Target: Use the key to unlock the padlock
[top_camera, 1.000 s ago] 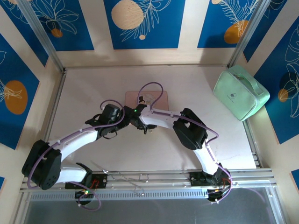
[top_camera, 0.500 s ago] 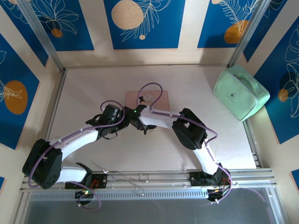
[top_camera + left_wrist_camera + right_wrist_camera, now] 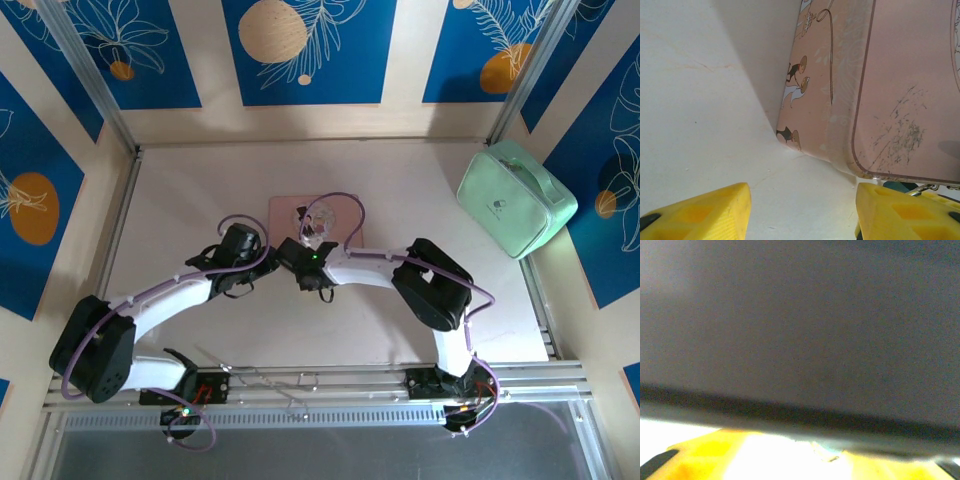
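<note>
The pink box (image 3: pixel 335 205) lies mid-table, its near edge covered by both wrists. My left gripper (image 3: pixel 258 268) sits at the box's near left corner. In the left wrist view it (image 3: pixel 802 200) is open, with bare table between its yellow fingers (image 3: pixel 705 210). Just behind its right finger, a blue-green bit with a silvery metal loop (image 3: pixel 918 189) looks like the padlock. My right gripper (image 3: pixel 292 252) is pressed against a dark blurred surface. Its fingers (image 3: pixel 705 452) stand apart, and a small silvery thing (image 3: pixel 824 453) between them is too blurred to name. The key is hidden.
A mint green case (image 3: pixel 515 197) lies at the back right by the wall. The scratched lid of the pink box (image 3: pixel 905 100) and its pictured side take up the upper right of the left wrist view. The metal rail (image 3: pixel 330 378) runs along the near edge.
The right arm has swung: its elbow moved right and its wrist slid slightly right and nearer along the box's near edge. The left arm has barely moved.
</note>
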Available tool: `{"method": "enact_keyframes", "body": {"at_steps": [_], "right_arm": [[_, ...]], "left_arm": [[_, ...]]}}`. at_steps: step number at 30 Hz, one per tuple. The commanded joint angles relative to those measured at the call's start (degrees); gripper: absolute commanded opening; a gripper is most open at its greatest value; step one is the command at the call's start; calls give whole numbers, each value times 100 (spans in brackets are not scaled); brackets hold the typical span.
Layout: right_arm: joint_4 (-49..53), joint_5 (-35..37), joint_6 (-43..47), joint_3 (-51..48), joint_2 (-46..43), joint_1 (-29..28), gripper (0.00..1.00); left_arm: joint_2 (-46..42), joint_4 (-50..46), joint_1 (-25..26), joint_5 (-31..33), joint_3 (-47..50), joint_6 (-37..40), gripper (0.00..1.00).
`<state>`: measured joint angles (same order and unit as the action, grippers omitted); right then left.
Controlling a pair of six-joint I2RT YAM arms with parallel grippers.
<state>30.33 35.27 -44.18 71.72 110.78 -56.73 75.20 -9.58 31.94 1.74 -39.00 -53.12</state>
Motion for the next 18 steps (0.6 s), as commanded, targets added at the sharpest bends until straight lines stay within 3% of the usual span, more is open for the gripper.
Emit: {"method": "enact_keyframes", "body": {"at_steps": [1, 13, 16, 18], "right_arm": [[-351, -153, 209, -49, -159, 28, 42], [142, 351, 150, 229, -8, -64, 23], [236, 418, 105, 292, 48, -63, 23], [171, 403, 133, 260, 16, -74, 32]], "left_arm": [[-15, 73, 14, -60, 7, -13, 57], [11, 81, 14, -85, 15, -22, 56], [19, 83, 14, -103, 15, -15, 55], [-2, 75, 12, -111, 16, -22, 55]]}}
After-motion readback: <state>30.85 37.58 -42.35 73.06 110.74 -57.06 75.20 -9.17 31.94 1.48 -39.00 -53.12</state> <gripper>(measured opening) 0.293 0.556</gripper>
